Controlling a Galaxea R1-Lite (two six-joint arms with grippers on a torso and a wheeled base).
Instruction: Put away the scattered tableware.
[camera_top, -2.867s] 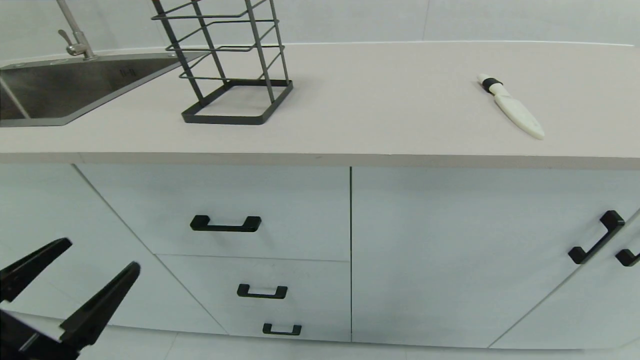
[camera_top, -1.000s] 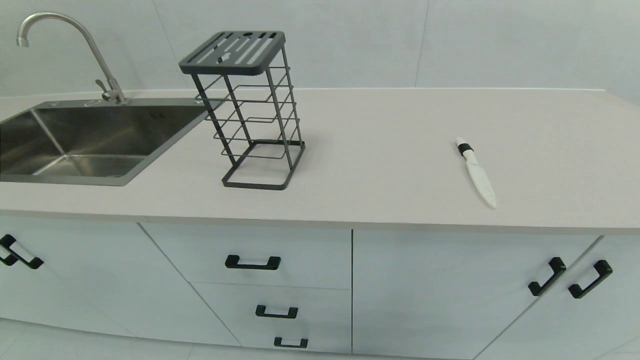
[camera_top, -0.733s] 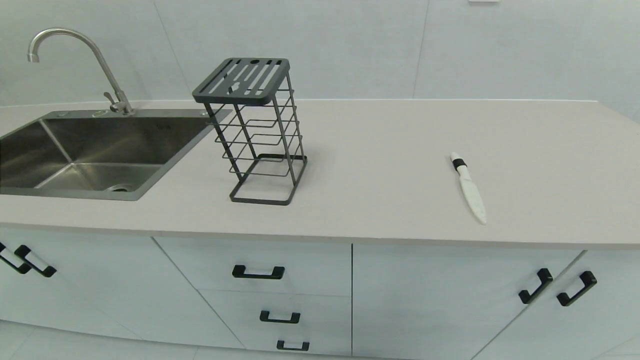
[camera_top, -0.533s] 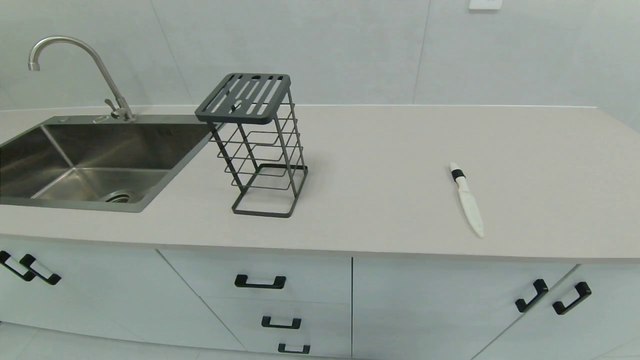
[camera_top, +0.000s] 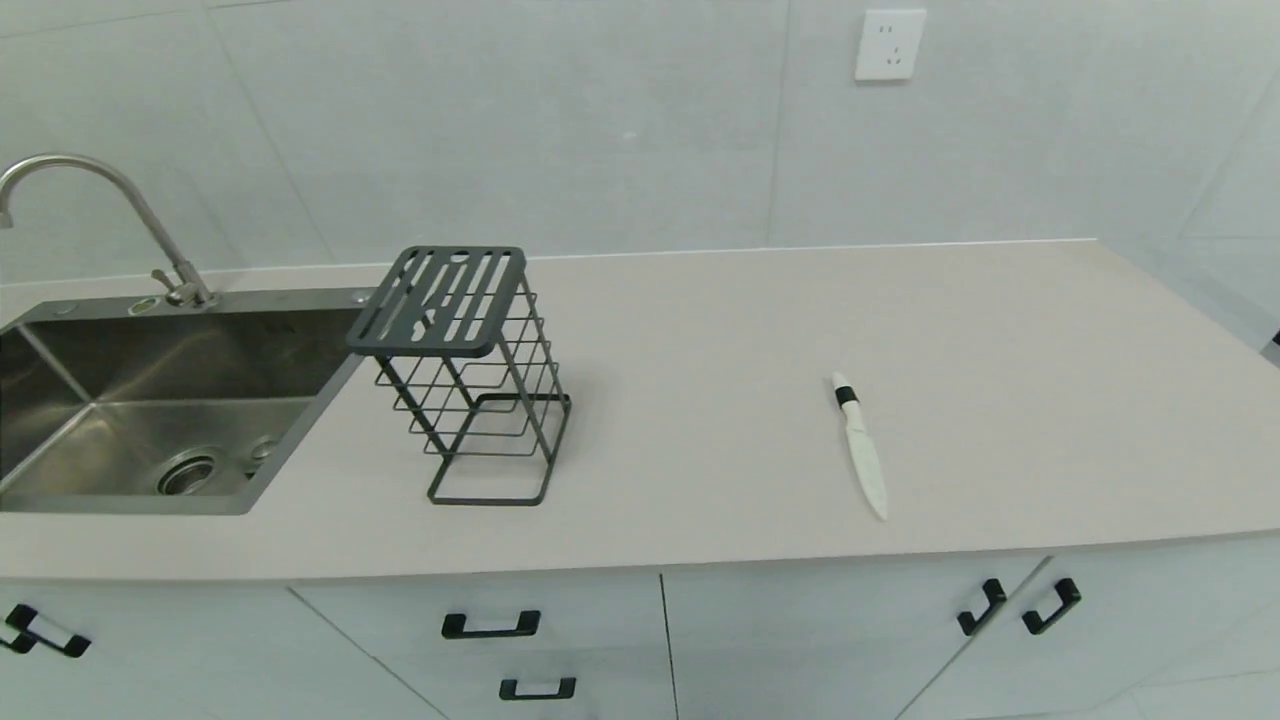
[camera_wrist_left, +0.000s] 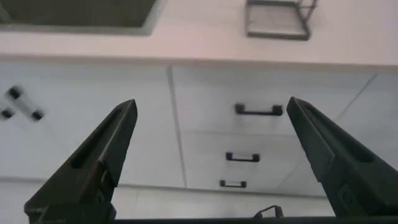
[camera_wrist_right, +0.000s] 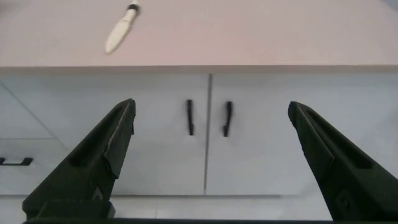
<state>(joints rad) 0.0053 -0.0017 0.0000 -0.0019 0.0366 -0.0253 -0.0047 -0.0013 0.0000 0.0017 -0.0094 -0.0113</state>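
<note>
A white knife (camera_top: 862, 450) with a black band near its handle lies flat on the beige counter (camera_top: 760, 330), right of centre, tip toward the front edge; it also appears as the knife (camera_wrist_right: 121, 29) in the right wrist view. A black wire knife rack (camera_top: 459, 372) with a slotted top stands beside the sink. My left gripper (camera_wrist_left: 211, 118) is open, above counter height in front of the counter with nothing between its fingers. My right gripper (camera_wrist_right: 211, 118) is open too, held above counter height before the cabinet doors.
A steel sink (camera_top: 130, 410) with a curved faucet (camera_top: 110, 215) lies at the counter's left. White drawers (camera_top: 490, 625) and doors with black handles (camera_top: 1020, 605) run under the counter. A wall socket (camera_top: 889, 43) sits above. Bare counter lies between rack and knife.
The head camera has risen and turned, so the counter, rack and knife sit lower in the picture and the wall socket has come in. The left gripper has left the head view. Knife and rack stay put.
</note>
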